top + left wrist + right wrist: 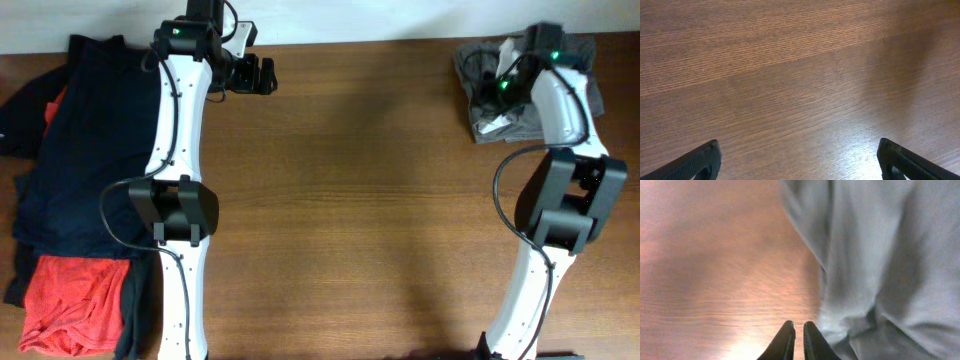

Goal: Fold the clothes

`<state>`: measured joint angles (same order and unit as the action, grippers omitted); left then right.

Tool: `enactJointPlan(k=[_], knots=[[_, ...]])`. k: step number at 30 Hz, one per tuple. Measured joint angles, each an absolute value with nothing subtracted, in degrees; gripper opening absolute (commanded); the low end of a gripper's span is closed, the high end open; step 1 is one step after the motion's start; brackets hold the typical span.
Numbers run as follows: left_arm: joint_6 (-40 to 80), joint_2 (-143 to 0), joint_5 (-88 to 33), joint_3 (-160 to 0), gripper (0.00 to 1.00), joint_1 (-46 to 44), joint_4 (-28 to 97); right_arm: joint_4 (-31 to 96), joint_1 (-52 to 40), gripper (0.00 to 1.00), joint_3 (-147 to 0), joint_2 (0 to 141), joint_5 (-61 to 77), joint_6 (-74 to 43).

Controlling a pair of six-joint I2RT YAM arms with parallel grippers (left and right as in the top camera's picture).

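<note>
Your wooden table (360, 190) holds a navy garment (80, 150) and an orange-red one (65, 300) heaped far left. The left gripper (262, 73) hangs spread and empty. Far right, the shorts (475, 65) lie bunched. The right gripper (799, 326), pinched closed on nothing, hovers at their edge. This is probably the fetching step: part its fingers, grasp cloth, drag centreward.

A brown wood-grain tabletop (380, 180) fills the view (a pale strip (400, 15) borders its far edge), softly lit.
</note>
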<state>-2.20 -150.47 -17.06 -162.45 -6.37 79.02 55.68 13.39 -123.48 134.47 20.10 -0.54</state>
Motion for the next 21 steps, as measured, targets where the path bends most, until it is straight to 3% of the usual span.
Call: enactJointPlan(k=[3, 14, 15, 16, 21], knots=[[-2.20, -150.47, -17.06, -162.45, 0.99, -6.37, 79.00, 59.40, 13.39, 0.17, -128.11, 130.82, 20.91, 1.56], [-2.20, -150.47, -17.06, -162.45, 0.99, -6.37, 78.56, 73.63, 13.39, 0.52, -139.50, 120.84, 21.78, 3.88], [-2.20, -150.47, -17.06, -162.45, 0.99, -6.37, 78.56, 74.81, 13.39, 0.82, -139.70, 119.92, 21.80, 3.99], [-2.20, -150.47, -17.06, -162.45, 0.99, -6.37, 78.56, 76.38, 13.39, 0.99, -139.83, 117.93, 21.89, 3.81], [-2.20, -150.47, -17.06, -162.45, 0.99, -6.37, 78.56, 82.04, 13.34, 0.99, -140.75, 110.50, 22.31, 3.79]])
